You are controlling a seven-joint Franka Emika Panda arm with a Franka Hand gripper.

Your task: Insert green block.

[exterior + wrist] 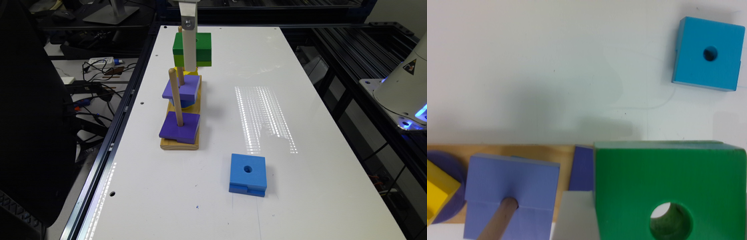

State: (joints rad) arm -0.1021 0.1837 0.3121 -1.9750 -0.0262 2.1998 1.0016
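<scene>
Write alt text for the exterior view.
The tool holds a green block in the air above the nearer half of a wooden peg board on a white table. Two purple blocks sit on the board's pegs, and a blue block lies loose on the table nearer the camera.

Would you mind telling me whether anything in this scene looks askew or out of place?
The purple block on the middle peg sits tilted, propped on pieces beneath rather than flat. The blue block lies alone on the table, away from the wooden base.
</scene>
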